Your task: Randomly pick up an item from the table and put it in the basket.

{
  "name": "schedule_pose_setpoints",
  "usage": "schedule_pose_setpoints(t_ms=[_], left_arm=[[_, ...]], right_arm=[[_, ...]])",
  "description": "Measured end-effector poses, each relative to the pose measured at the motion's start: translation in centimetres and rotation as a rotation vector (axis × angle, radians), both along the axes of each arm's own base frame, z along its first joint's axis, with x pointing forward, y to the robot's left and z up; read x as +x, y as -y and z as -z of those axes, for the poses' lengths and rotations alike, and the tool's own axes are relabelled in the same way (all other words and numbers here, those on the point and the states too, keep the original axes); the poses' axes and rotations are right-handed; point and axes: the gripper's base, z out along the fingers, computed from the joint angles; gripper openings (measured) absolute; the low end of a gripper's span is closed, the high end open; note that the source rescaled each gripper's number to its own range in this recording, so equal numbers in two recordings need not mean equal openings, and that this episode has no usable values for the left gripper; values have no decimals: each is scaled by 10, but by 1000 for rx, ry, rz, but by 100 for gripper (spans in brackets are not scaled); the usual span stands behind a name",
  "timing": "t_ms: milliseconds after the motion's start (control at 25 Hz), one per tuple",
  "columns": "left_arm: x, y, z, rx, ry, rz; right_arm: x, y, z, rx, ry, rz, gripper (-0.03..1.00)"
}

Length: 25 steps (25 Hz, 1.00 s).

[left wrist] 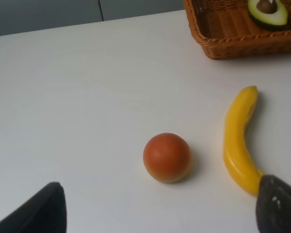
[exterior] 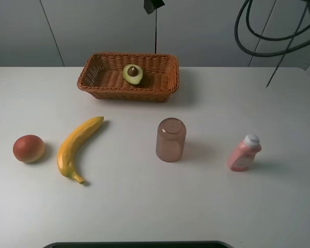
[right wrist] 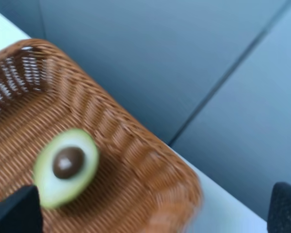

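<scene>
The halved avocado [exterior: 133, 74] lies cut side up, brown pit showing, inside the orange-brown wicker basket [exterior: 165, 82] at the back middle of the white table [exterior: 144, 206]. The right wrist view shows the avocado [right wrist: 65, 166] in the basket [right wrist: 150, 170] below my right gripper [right wrist: 150, 208], which is open and empty. A dark piece at the top edge of the high view [exterior: 154, 5] is part of that arm. My left gripper [left wrist: 157, 213] is open and empty, low over the table's left side; it is out of the high view.
A round red-orange fruit [exterior: 29, 148] and a long yellow banana [exterior: 77, 147] lie front left; both show in the left wrist view [left wrist: 167, 157] [left wrist: 238, 141]. An upturned translucent brown cup [exterior: 170, 139] stands mid-table and a pink bottle [exterior: 244, 153] to its right.
</scene>
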Motion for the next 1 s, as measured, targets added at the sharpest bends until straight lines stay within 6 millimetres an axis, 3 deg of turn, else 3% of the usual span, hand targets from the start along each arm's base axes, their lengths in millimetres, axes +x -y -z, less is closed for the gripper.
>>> schedule_pose_setpoints(t_ms=[360, 640, 840, 1000], left_arm=[[0, 0, 0, 0, 0, 0], [0, 0, 0, -6, -1, -3], [0, 0, 0, -6, -1, -3], [0, 0, 0, -6, -1, -3]], right_arm=[[-40, 108, -87, -35, -25, 159, 100], [-101, 185, -152, 49, 68, 285, 100], [-152, 221, -168, 41, 113, 379, 100], [-197, 224, -171, 36, 135, 402, 100]])
